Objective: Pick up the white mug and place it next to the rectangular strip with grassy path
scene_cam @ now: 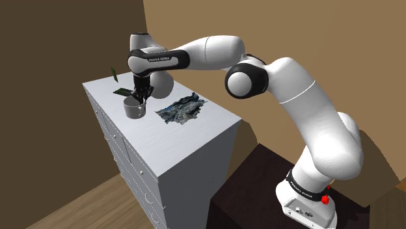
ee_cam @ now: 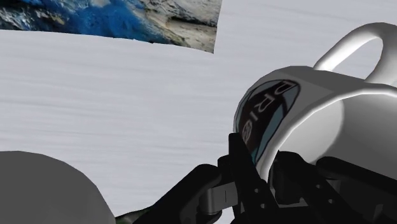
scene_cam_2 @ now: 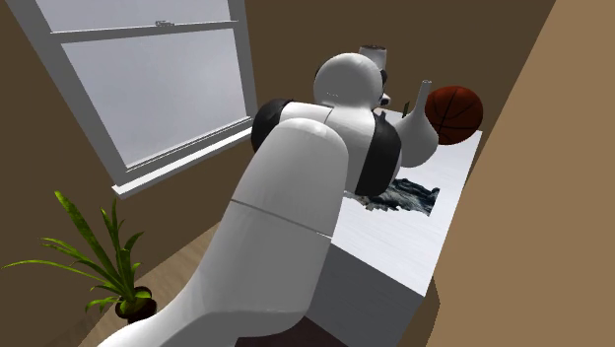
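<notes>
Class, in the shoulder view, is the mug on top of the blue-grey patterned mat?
No, the mug is off the blue-grey patterned mat, over bare white dresser top.

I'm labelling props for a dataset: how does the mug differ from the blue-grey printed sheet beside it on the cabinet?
The mug is a pale, rounded vessel with a handle; the sheet is flat and mottled blue-grey. The claw clasps the mug's rim; the sheet lies untouched. Both are over the white cabinet top.
</notes>
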You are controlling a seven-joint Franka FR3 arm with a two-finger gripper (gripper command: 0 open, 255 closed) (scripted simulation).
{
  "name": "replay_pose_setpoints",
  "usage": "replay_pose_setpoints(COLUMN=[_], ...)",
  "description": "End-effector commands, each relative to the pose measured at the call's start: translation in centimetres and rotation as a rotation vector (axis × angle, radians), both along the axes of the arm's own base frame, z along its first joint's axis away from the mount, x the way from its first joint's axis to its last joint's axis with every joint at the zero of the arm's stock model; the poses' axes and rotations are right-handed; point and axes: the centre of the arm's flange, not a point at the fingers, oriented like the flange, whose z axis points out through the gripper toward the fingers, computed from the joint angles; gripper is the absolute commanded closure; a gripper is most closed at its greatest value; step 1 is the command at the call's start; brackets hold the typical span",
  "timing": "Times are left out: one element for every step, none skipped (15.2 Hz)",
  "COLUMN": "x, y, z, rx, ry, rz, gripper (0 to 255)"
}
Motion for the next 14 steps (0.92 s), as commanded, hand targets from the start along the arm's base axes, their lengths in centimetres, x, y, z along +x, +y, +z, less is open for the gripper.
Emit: replay_pose_setpoints(x=[0.0,0.0,0.0,0.0,0.0,0.0,0.0,0.0,0.0,0.0,0.0,0.0,-0.2,-0.3], y=[0.0,0.0,0.0,0.0,0.0,0.0,0.0,0.0,0.0,0.0,0.0,0.0,-0.1,-0.2], z=[-0.1,-0.1,-0.1,-0.1,-0.1,-0.1,-0.1,-0.1,-0.1,-0.1,-0.1,-0.1,1.2,2.5], rx=[0.000,0.000,0.000,0.000,0.000,0.000,0.000,0.000,0.000,0.000,0.000,0.000,0.000,0.000], ry=[-0.001,-0.001,-0.001,-0.001,-0.001,-0.001,-0.001,-0.001,-0.001,-0.001,-0.001,-0.001,-0.001,-0.001], rz=[0.000,0.000,0.000,0.000,0.000,0.000,0.000,0.000,0.000,0.000,0.000,0.000,0.000,0.000], gripper=[255,255,255,255,255,255,0,0,0,0,0,0,0,0])
